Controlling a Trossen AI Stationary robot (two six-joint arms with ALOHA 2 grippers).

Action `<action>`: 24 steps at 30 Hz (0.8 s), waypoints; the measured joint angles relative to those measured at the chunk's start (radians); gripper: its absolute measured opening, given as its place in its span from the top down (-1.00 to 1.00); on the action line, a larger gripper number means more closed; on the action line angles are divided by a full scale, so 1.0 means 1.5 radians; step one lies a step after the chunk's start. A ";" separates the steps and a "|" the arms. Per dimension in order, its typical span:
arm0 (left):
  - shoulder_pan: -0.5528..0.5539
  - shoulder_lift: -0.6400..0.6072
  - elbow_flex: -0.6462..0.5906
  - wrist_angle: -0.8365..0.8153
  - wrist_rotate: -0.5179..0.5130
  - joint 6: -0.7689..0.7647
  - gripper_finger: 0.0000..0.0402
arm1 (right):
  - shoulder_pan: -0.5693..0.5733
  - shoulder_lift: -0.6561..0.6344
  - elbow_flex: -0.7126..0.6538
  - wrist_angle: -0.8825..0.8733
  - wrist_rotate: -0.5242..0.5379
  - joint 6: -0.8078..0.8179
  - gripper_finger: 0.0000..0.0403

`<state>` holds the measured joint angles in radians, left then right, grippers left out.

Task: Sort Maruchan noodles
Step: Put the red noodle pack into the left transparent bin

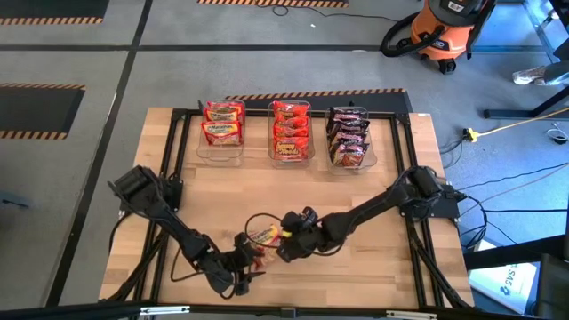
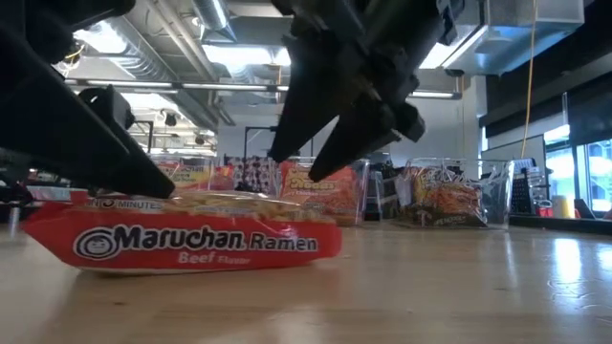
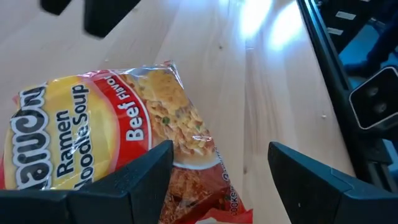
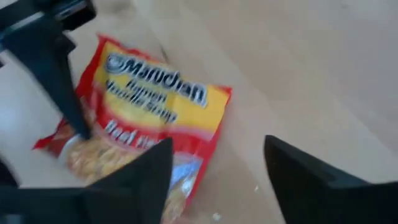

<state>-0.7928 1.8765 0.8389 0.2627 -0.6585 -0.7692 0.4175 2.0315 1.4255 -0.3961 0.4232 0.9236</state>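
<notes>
A beef Maruchan packet (image 1: 263,235) is lying flat on the bench (image 1: 373,267), low and centre in the high view, well apart from the three clear bins (image 1: 288,133) at the top. The right tool (image 1: 286,251) is hanging just beside it with fingers apart, holding nothing. The left tool (image 1: 249,267) is waiting open at the packet's near edge. A good pick probably means pinching one crimped edge squarely, lifting level, then carrying toward the bin with matching packets.
</notes>
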 joint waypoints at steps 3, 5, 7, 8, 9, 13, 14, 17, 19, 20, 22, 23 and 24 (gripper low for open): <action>-0.008 0.015 0.001 0.000 -0.017 0.001 -0.30 | 0.000 0.001 -0.027 0.056 0.003 -0.003 -0.33; -0.014 0.019 0.001 -0.001 -0.031 0.001 -0.30 | 0.000 0.001 -0.050 0.114 -0.017 -0.003 -0.40; -0.019 0.019 0.000 -0.002 -0.042 0.014 -0.30 | -0.001 0.001 -0.073 0.176 -0.050 0.002 -0.42; -0.021 0.020 0.000 -0.002 -0.046 0.024 -0.30 | -0.001 0.001 -0.086 0.206 -0.061 0.010 -0.42; -0.023 0.020 -0.001 -0.001 -0.049 0.032 -0.30 | -0.001 0.001 -0.101 0.233 -0.069 0.015 -0.41; -0.028 0.021 -0.002 0.015 -0.050 0.067 -0.30 | -0.012 0.002 -0.171 0.327 -0.105 0.061 -0.37; -0.029 0.021 -0.002 0.015 -0.050 0.068 -0.30 | -0.015 0.002 -0.187 0.370 -0.120 0.065 -0.36; -0.030 0.021 -0.002 0.014 -0.048 0.072 -0.30 | -0.027 0.002 -0.229 0.476 -0.163 0.083 -0.35; -0.031 0.023 -0.002 0.014 -0.049 0.076 -0.30 | -0.031 0.002 -0.245 0.509 -0.174 0.099 -0.35; -0.031 0.023 -0.002 0.014 -0.049 0.078 -0.30 | -0.032 0.002 -0.249 0.513 -0.180 0.105 -0.35; -0.031 0.024 -0.002 0.014 -0.051 0.081 -0.30 | -0.032 0.003 -0.250 0.511 -0.196 0.114 -0.35; -0.031 0.024 -0.002 0.014 -0.052 0.081 -0.30 | -0.032 0.007 -0.250 0.524 -0.206 0.115 -0.35; -0.031 0.024 -0.002 0.013 -0.053 0.083 -0.30 | -0.030 0.013 -0.249 0.538 -0.215 0.118 -0.35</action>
<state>-0.8394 1.9121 0.8352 0.2827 -0.7381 -0.6448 0.3721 2.0506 1.0525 0.4108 0.0999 1.1011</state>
